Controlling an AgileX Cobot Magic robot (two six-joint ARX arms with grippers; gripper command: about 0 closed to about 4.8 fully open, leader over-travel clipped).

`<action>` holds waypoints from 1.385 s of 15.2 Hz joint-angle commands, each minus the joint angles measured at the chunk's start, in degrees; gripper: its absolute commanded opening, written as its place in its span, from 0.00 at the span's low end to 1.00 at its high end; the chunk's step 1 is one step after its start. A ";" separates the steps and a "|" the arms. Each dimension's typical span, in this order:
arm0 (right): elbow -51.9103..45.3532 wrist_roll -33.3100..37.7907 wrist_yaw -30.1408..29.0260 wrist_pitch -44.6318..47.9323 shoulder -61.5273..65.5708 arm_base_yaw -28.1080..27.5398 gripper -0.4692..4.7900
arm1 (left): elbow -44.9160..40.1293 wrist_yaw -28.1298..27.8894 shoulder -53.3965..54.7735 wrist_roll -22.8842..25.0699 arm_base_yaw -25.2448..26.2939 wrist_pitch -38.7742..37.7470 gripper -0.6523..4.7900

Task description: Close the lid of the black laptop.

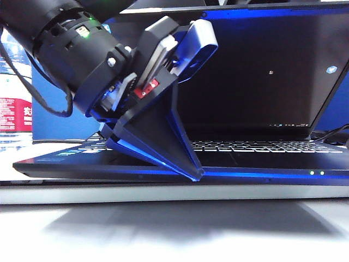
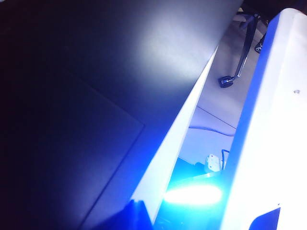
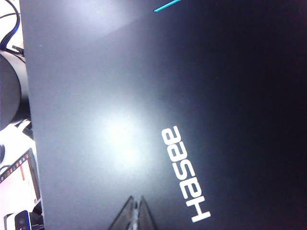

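- Nearest you, the flat white tabletop (image 1: 163,229) runs in front of the black laptop (image 1: 256,176), and a wide shadow lies on it.
- The wide black laptop with the white-lettered keyboard sits on a separate white table, behind a gap. Two green dots glow on its front edge, towards its right end.
- Your left gripper (image 1: 197,176), a black and blue wedge of two long fingers, points down at the laptop's front edge, left of its middle, with the tip at or just above that edge. Its bulky black wrist leans in from over the laptop's left end.
- From the side the two fingers overlap, and the left wrist view shows mostly a dark panel and a white edge, so you cannot tell whether this gripper is spread or pinched.
- Behind the keyboard the lid (image 1: 262,71), a thin black rectangular screen panel, stands open and leans slightly back. Its screen is dark apart from a few tiny icons.
- Your right gripper (image 3: 136,213) is behind the laptop, at the lid's dark outer shell (image 3: 120,96), beside the white "Hasee" lettering. Its fingertips are pinched together on nothing; you cannot tell whether they touch the shell.
- Beyond the laptop's left end stands a clear plastic bottle (image 1: 11,98) with a red label.
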 commanded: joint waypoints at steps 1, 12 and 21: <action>-0.09 -0.37 0.20 -1.29 -0.20 0.22 0.08 | 0.13 4.70 -0.07 0.02 0.13 2.23 0.12; -0.09 -0.39 0.22 -1.20 -0.20 0.20 0.08 | 0.13 17.40 -0.13 -1.03 -0.72 6.12 0.11; -0.07 -0.39 0.15 -0.96 -0.20 0.22 0.08 | 0.11 5.90 0.15 5.25 -4.66 -5.05 0.11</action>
